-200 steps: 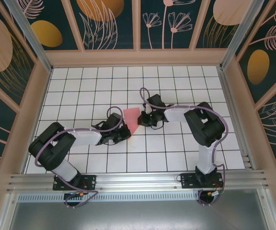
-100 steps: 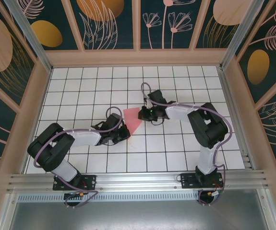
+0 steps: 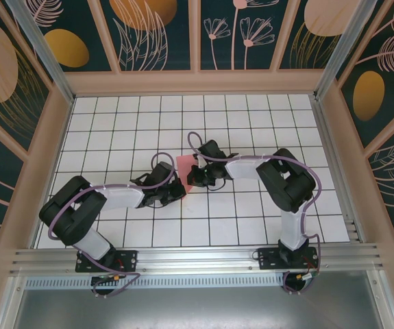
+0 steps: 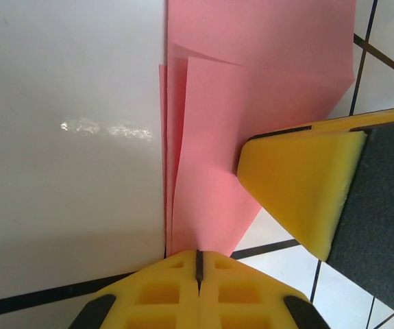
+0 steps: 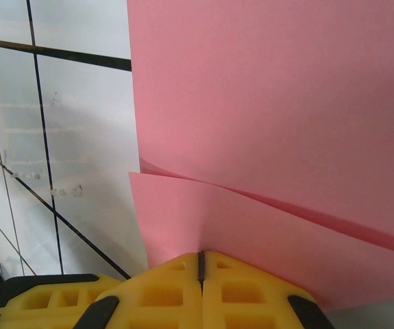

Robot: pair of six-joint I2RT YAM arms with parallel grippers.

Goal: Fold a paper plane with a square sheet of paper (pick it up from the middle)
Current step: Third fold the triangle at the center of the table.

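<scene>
Overlapping thin pink paper layers (image 4: 217, 137), left end effector (image 4: 198, 256), right end effector (image 5: 200, 258) both closed.

The white, black-lined grid table (image 3: 251, 123) carries one thing: a pink-red paper (image 3: 184, 164), folded into overlapping layers, lying about midway between left and right, near its middle.

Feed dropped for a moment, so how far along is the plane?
Done: the paper already carries several folded layers. In hand: left pincer and right pincer, both shut, rest their tips on it. Left: no finished dart shows yet, so more folds likely remain.
</scene>
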